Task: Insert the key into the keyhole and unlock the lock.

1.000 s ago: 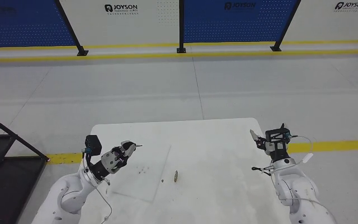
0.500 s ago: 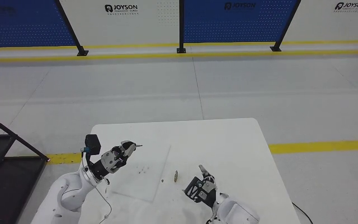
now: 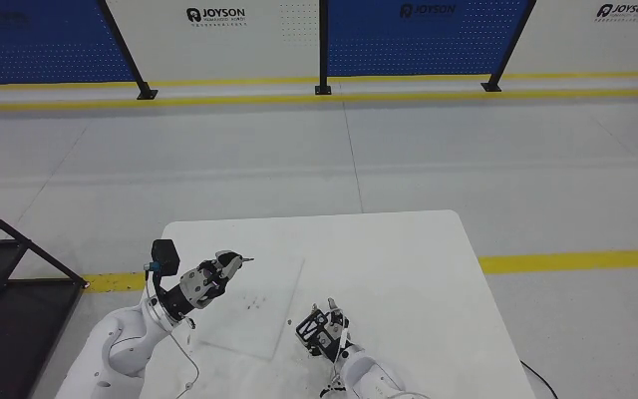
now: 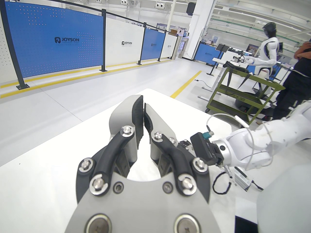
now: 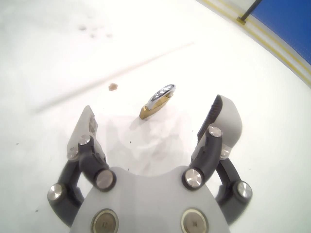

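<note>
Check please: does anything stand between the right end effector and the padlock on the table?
Nothing visible does. The padlock lies on bare white table just ahead of the open right end effector; a small brown speck sits off to one side.

lock (image 5: 157,105): brass body, silver shackle | on edge | on white table (image 5: 218,61)

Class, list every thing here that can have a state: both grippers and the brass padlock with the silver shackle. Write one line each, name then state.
Left gripper: shut, held above the white table.
Right gripper: open, aimed at the padlock, not touching it.
Brass padlock with silver shackle: resting on the table, not gripped; whether it is locked or unlocked cannot be told.
</note>
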Action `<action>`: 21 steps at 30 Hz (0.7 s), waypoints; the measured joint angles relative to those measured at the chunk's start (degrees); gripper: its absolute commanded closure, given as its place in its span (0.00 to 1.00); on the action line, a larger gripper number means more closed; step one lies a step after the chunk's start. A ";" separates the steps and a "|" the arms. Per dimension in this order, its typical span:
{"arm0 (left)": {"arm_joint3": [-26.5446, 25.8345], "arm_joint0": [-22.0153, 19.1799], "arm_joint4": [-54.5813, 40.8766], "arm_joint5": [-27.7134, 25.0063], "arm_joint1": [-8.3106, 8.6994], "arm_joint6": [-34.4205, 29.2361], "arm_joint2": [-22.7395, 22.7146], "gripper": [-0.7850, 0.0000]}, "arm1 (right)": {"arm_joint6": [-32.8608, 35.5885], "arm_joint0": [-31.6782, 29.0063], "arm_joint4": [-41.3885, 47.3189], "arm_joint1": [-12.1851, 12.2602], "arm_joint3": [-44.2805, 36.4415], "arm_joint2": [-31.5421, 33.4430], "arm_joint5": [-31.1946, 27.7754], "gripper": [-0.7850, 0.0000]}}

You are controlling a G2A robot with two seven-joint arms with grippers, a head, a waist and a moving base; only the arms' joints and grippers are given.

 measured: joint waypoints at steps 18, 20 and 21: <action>0.00 0.00 0.00 0.00 0.00 0.00 0.00 1.00 | -3.11 1.88 0.41 -2.93 6.08 -2.40 6.83 0.62; 0.00 0.00 0.00 0.00 0.00 0.00 0.00 1.00 | -3.38 1.81 0.36 -3.04 6.21 -2.24 7.15 0.67; 0.00 0.00 0.00 0.00 0.00 0.00 0.00 1.00 | -3.53 1.74 0.29 -3.07 6.23 -2.14 7.34 0.67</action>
